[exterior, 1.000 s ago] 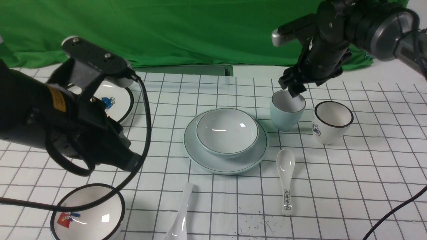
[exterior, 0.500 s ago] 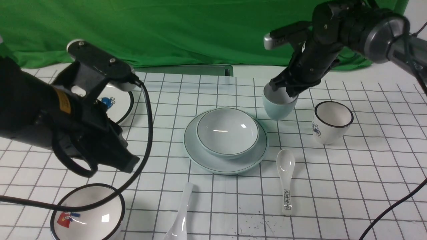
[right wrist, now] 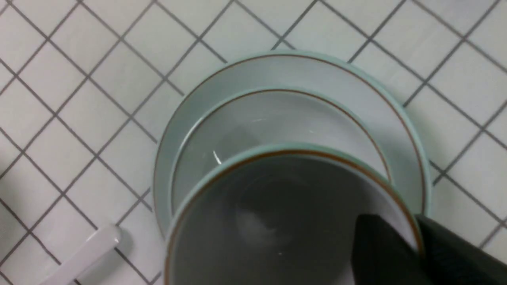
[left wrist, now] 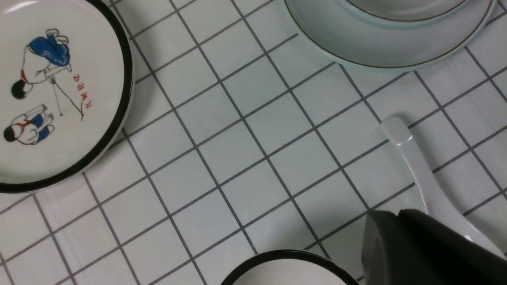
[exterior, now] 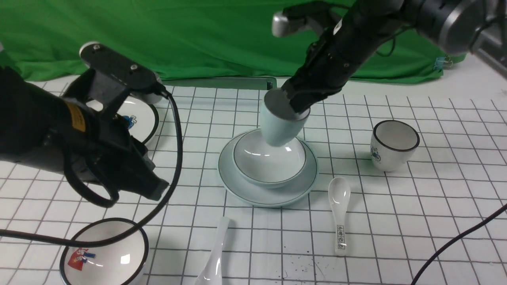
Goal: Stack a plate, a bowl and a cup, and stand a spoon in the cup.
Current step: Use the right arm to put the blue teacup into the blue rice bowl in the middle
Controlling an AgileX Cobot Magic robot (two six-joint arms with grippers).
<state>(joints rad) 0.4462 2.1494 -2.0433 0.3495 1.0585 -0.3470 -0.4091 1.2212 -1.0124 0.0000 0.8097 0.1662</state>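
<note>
Now your right gripper [exterior: 297, 106] pinches the cup [exterior: 279, 130] by its rim, tilted above the bowl [exterior: 269, 164] on the plate [exterior: 247, 189], poised to stack; your left gripper [exterior: 156, 189] hangs pressed together.

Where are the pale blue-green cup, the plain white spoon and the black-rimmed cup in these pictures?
pale blue-green cup [exterior: 280, 130]: front view, outer wall below the rim.
plain white spoon [exterior: 217, 249]: front view, middle of its handle.
black-rimmed cup [exterior: 396, 158]: front view, white outer wall.

front overview, wrist close-ups over plate [exterior: 257, 196]
</note>
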